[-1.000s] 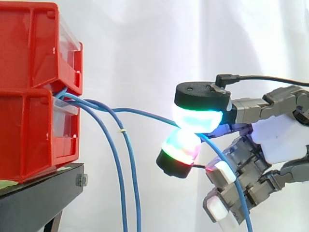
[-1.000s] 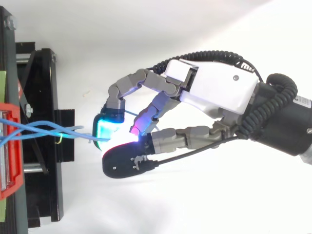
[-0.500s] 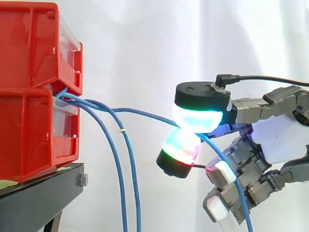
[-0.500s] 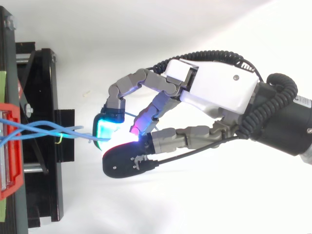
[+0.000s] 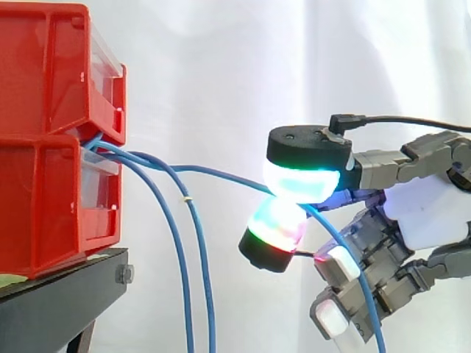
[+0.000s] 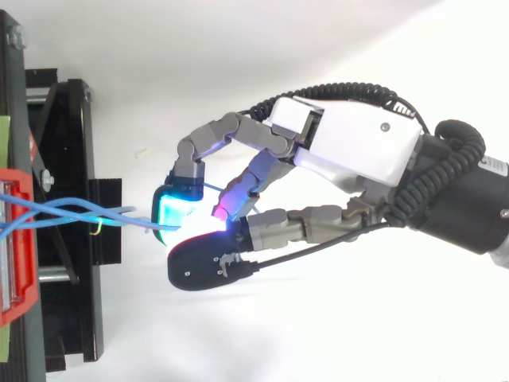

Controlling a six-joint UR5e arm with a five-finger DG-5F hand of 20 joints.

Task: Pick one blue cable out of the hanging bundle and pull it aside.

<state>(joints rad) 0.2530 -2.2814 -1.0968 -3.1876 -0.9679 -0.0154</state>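
red bins [image 5: 51,147] sit at the left on a black stand [image 5: 62,283]. from between them the blue cables come out: two hanging cables [image 5: 188,206] drop straight down, while one blue cable [image 5: 221,173] runs off rightward, well apart from them, pinched between two glowing fingertips [image 5: 300,184] of the hand [image 6: 358,147]. picking looks done — what is left is drawing it further aside. no writing can be read.
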